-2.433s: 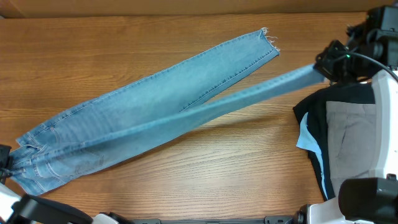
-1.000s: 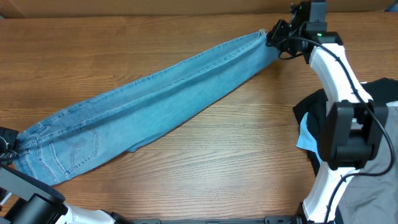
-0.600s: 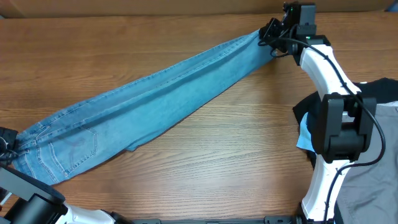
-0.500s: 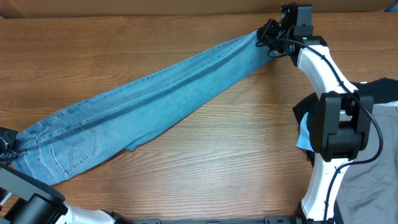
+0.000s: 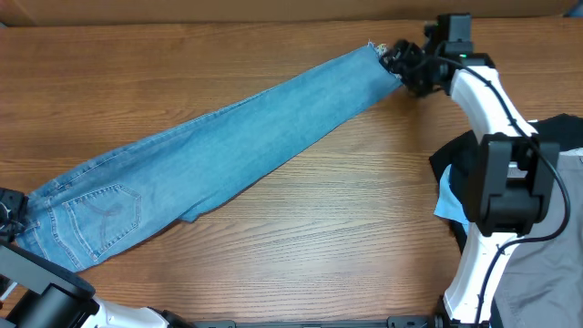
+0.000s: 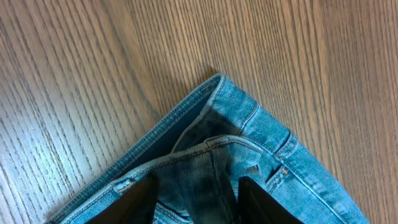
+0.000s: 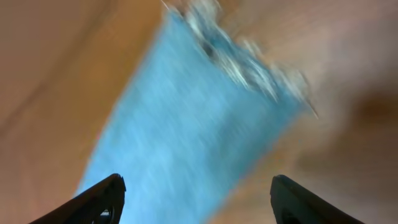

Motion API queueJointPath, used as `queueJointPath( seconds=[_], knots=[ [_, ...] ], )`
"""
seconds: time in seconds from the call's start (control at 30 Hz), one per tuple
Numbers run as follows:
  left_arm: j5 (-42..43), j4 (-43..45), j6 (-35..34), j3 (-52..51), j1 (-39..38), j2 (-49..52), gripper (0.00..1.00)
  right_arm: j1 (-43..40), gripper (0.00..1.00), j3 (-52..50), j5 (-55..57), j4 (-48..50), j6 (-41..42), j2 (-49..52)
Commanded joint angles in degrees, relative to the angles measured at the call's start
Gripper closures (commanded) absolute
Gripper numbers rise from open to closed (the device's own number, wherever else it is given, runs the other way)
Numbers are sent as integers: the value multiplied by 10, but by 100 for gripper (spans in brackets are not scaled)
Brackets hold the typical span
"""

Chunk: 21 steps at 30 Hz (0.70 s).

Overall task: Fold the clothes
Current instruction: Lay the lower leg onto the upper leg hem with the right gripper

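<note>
The jeans (image 5: 228, 137) lie flat on the wooden bench (image 5: 328, 246), the legs folded one over the other into a single long strip. The strip runs slantwise from the near left corner up toward the far edge, right of its middle. The waistband is the near-left end, with a stitched back pocket (image 5: 102, 214) facing up, and the frayed hem (image 5: 378, 53) is the far end. At the bench's left edge the left pincer (image 6: 197, 186) sits over the waistband, its fingers (image 6: 140, 199) spread with a fold of the denim lying loose between them. By the far edge the right pincer (image 7: 196, 186) sits just beside the hem, fingers spread wide and holding nothing. The hem, blurred in the right wrist view, lies just beyond the fingertips. A heap of dark and grey clothes (image 5: 474, 182) sits at the right edge, well apart from the jeans.
</note>
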Motion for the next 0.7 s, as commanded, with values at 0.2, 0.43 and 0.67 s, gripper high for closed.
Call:
queueJointPath(
  seconds=[0.2, 0.43, 0.67],
  knots=[
    [-31, -11, 71, 15, 8, 4, 78, 3, 22, 8, -30, -146, -156, -31],
    [22, -72, 68, 92, 47, -23, 78, 3, 21, 8, -30, -191, -186, -31],
    [53, -120, 72, 153, 44, -40, 23, 3, 20, 8, -30, -192, -186, -31]
  ],
)
